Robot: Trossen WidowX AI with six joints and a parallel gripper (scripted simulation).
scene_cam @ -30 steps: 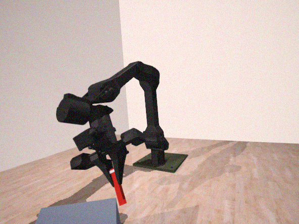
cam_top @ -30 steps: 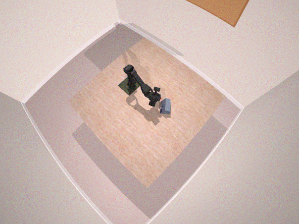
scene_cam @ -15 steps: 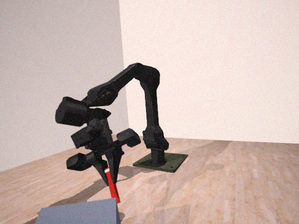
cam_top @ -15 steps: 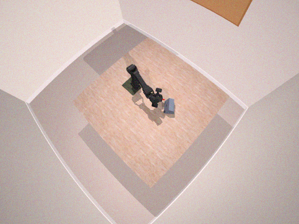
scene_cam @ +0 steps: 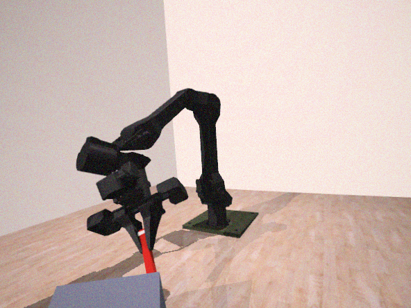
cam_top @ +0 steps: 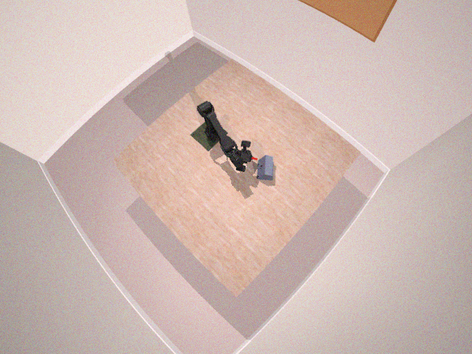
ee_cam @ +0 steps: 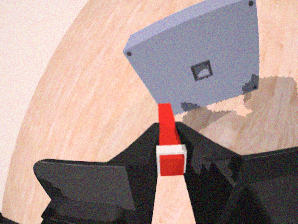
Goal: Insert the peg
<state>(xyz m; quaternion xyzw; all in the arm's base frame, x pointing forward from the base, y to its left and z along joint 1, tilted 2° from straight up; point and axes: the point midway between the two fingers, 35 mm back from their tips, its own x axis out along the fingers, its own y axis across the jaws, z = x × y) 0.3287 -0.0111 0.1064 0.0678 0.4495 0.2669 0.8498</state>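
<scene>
End effector (cam_top: 251, 158) (scene_cam: 146, 250) (ee_cam: 166, 127) gripping red peg (cam_top: 254, 159) (scene_cam: 149, 261) (ee_cam: 168, 120), outside hole (ee_cam: 202, 70), nr panel's (cam_top: 265, 168) (scene_cam: 111, 291) (ee_cam: 220, 50) edge.

You've got plain, pale walls (cam_top: 319, 72) (scene_cam: 295, 97) meeting in corners, with white trim (cam_top: 108, 263) along their foot in the top view. Your light wood-grain surface (cam_top: 207, 207) (scene_cam: 330, 257) (ee_cam: 75, 100) catches some soft, darker shadows.

The kind of place is hard to pin down — a bare, walled room, perhaps a robot test area. Plain off-white walls with pale skirting meet a light wood-grain surface (cam_top: 191, 191) (scene_cam: 312, 250) (ee_cam: 75, 100). A black jointed robot arm (cam_top: 217, 127) (scene_cam: 209, 149) stands on a dark green square base plate (cam_top: 198, 135) (scene_cam: 243, 222) — near it, a blue-grey block with a sloped, holed face (cam_top: 265, 168) (scene_cam: 107, 293) (ee_cam: 170, 65).
</scene>
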